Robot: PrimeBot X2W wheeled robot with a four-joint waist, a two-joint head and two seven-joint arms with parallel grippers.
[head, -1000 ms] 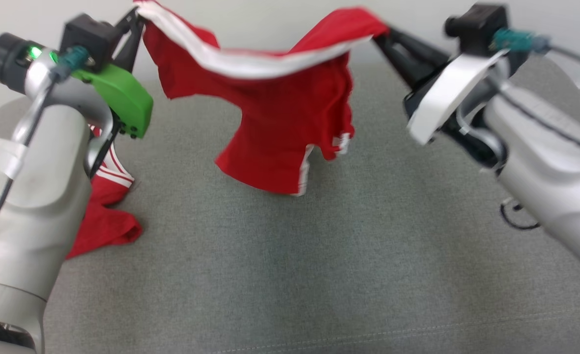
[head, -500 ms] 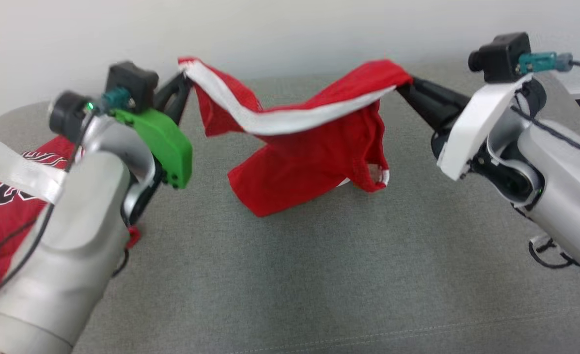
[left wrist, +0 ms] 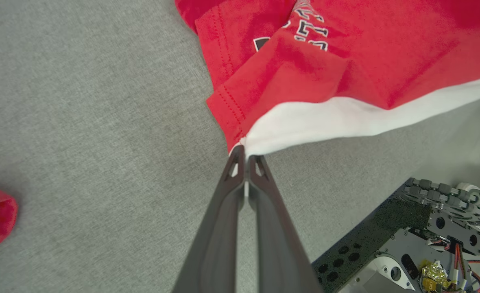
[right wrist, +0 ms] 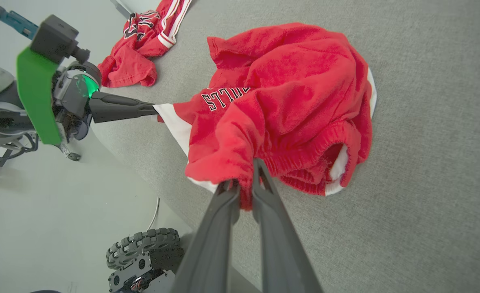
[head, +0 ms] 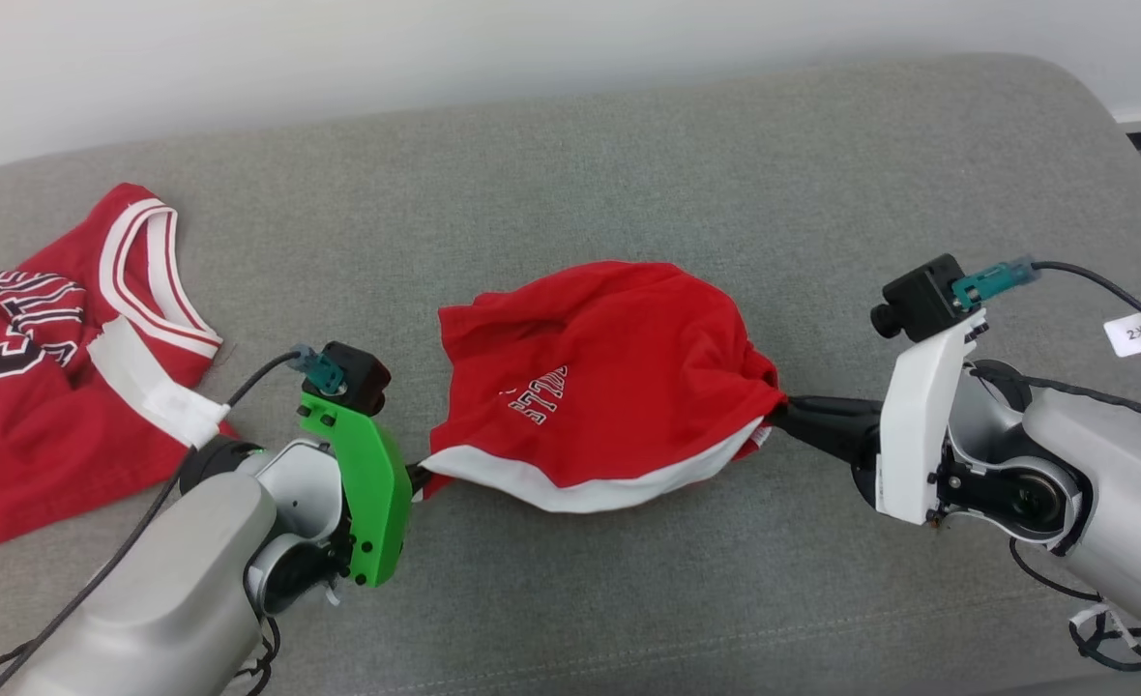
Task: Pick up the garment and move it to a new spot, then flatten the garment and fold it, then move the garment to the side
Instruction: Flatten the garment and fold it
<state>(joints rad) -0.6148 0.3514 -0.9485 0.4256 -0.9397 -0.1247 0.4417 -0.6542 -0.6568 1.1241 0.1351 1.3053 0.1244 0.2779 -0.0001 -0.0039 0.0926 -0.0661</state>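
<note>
The garment (head: 609,377) is being held at mid-tabletop (head: 822,193), bunched in a mound between the two arms. Its white-banded edge is being pinched at 9 o'clock by the left end effector (head: 421,476), closed fully on a corner, and at 3 o'clock by the right end effector (head: 778,411), closed almost fully on a thicker gathered fold. Flattening is judged to be the step in hand; next, the edge is to be drawn taut and the mound spread. A jersey (head: 39,367) at far 9 o'clock is being cut off by the frame. The garment's leg openings are being hidden by folds.
</note>
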